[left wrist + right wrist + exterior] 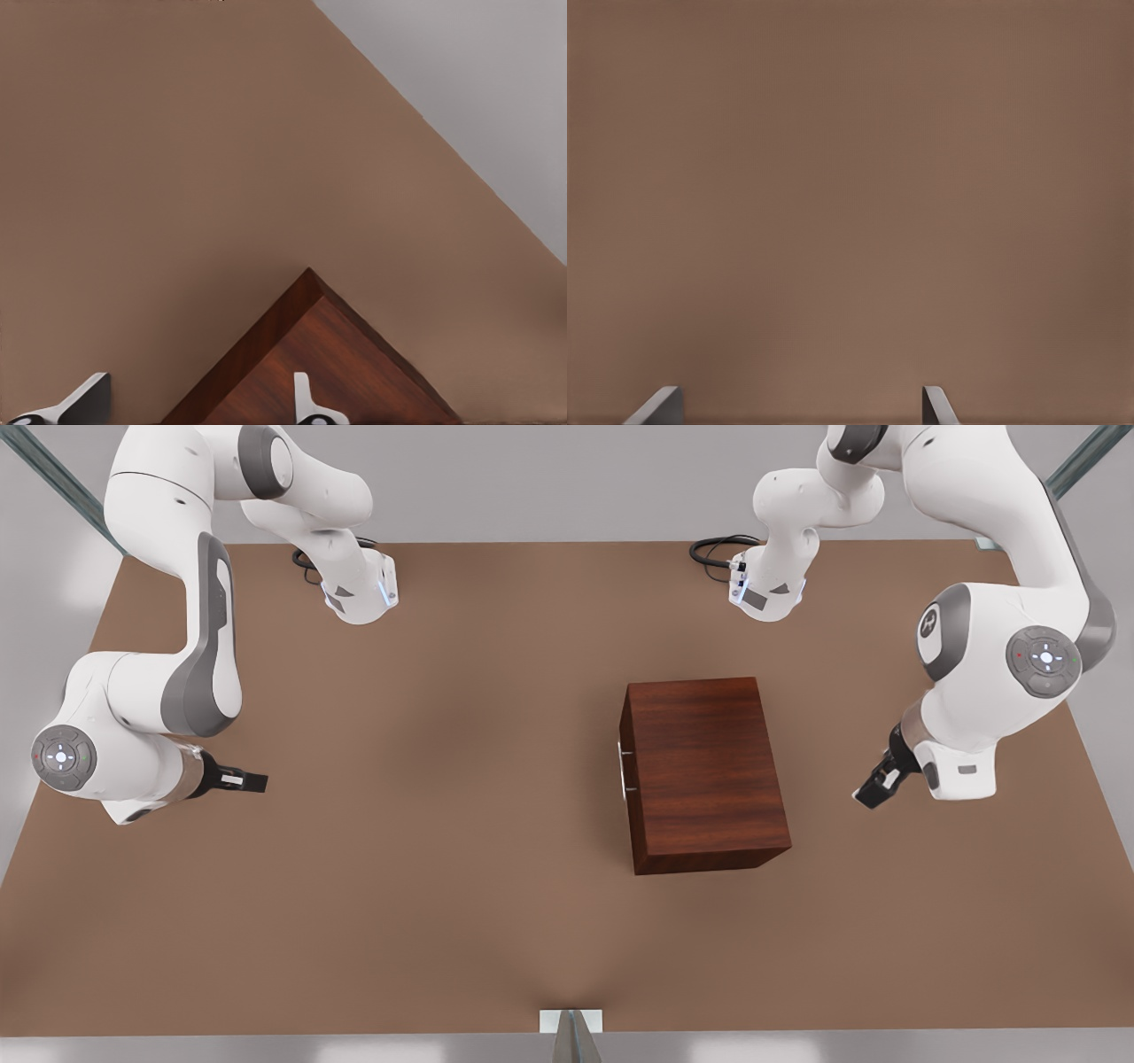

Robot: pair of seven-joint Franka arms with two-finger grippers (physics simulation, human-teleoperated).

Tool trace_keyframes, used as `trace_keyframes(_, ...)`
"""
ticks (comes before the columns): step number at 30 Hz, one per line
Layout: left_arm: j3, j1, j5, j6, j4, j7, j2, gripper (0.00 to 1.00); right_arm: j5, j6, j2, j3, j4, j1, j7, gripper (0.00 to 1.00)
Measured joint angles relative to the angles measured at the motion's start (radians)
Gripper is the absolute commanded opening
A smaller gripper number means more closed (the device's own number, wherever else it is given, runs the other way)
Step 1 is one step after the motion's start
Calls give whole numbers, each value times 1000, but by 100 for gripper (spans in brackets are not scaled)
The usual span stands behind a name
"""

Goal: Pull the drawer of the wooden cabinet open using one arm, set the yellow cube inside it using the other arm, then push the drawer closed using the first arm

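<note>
Brown table (399,886), shut wooden cabinet (704,771), left gripper (873,788) beside, right gripper (252,782) apart

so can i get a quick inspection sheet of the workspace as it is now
surface: brown table, bare around the cabinet
job's things: wooden cabinet upright; drawer handle faces the front view's left, drawer looks shut
clutter: nothing seen
grippers: left tool open, hovering at the front view's right, beside the cabinet; right tool open, over bare table at the front view's left
cables: black loops by both arm bases, far from the cabinet
surroundings: grey floor, metal struts at the corners
</note>
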Motion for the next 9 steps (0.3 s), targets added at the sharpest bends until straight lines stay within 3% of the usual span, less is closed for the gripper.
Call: trace_keyframes(9, 0, -7, 0, 5, -2, 316, 11, 100, -1, 0, 0, 0, 0, 1, -6, 100)
